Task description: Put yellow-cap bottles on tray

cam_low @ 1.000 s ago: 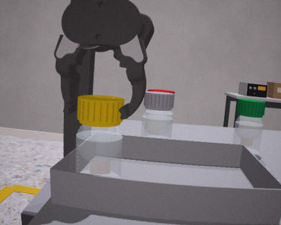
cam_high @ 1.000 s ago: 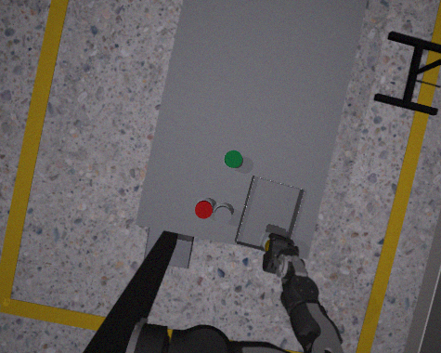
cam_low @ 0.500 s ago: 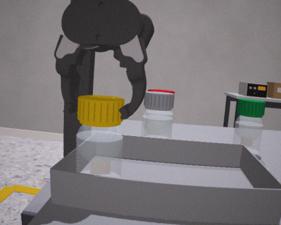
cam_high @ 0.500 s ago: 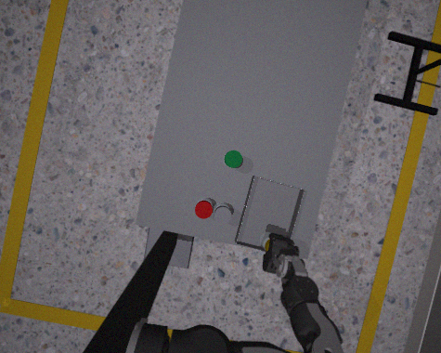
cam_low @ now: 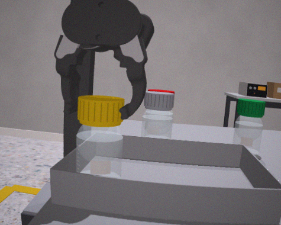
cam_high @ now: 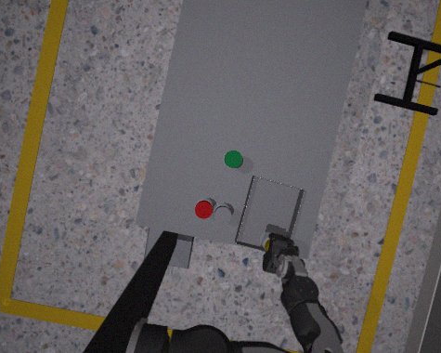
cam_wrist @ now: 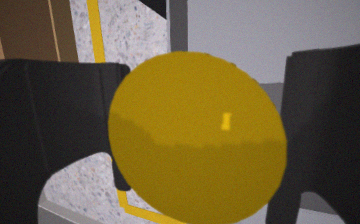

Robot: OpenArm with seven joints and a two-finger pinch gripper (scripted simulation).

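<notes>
My gripper (cam_low: 100,112) is shut on the yellow cap of a clear bottle (cam_low: 100,139) and holds it upright in the corner of the grey tray (cam_low: 168,174) nearest the arm. I cannot tell whether its base touches the tray floor. The cap fills the wrist view (cam_wrist: 197,140) between the dark fingers. From above, the gripper (cam_high: 272,245) hides most of that bottle at the corner of the tray (cam_high: 269,212). A red-capped bottle (cam_high: 203,209) and a grey-capped bottle (cam_high: 224,211) stand side by side left of the tray. A green-capped bottle (cam_high: 233,159) stands beyond it.
The tray sits at the table's near edge, close to the arm's base. The grey-capped bottle (cam_low: 158,102) and the green-capped bottle (cam_low: 251,108) stand outside the tray walls. A side table with boxes (cam_low: 258,90) stands far off at the back.
</notes>
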